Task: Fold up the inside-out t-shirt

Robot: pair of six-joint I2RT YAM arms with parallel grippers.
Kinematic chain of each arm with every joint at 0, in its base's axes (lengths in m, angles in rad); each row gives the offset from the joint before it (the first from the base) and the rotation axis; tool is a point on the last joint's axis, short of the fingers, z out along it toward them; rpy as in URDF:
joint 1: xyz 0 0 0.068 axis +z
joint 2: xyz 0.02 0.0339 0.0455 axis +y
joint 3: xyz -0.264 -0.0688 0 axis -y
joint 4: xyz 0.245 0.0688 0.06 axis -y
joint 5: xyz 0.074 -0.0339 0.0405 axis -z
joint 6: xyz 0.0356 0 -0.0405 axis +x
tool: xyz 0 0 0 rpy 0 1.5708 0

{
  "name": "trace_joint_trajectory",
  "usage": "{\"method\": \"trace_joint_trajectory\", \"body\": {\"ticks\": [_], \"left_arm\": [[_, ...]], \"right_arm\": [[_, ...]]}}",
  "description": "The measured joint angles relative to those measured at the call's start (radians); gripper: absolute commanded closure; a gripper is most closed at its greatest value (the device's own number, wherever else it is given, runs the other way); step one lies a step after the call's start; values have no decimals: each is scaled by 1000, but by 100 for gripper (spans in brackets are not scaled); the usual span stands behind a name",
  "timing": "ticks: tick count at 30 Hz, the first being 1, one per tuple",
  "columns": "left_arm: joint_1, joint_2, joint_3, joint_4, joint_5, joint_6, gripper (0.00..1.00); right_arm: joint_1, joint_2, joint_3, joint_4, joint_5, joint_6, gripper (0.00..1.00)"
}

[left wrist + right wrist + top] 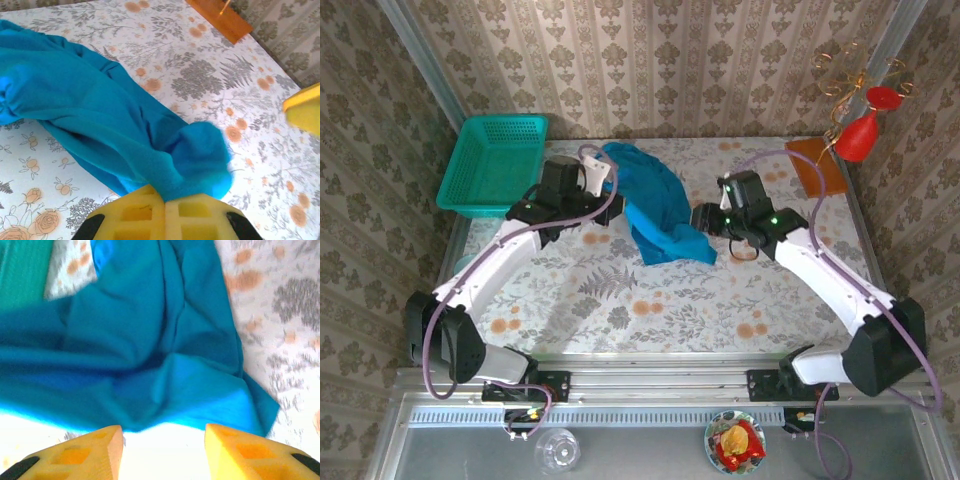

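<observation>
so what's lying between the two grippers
The bunched blue t-shirt lies between the left gripper and the right gripper, seen in the top view.

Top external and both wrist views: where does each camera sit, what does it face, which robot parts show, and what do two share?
Top external: above, behind the bases, looking down at the table; both arms, left gripper, right gripper.
Left wrist: on the left arm, facing the t-shirt over shut fingers.
Right wrist: on the right arm, facing the t-shirt between parted fingers.
Shared: the t-shirt.
</observation>
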Motion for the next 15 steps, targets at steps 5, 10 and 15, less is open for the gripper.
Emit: {"method": "trace_joint_trajectory", "body": {"ticks": [5, 10, 15], "left_arm": [[0, 0, 68, -121, 13, 37, 100], [6, 0, 117, -214, 4, 64, 100], [28, 0, 142, -260, -10, 77, 100]], "right_arm": [[39, -39, -157, 111, -20, -149, 39], [105, 33, -263, 253, -21, -293, 36], [114, 212, -262, 325, 71, -354, 35]]}}
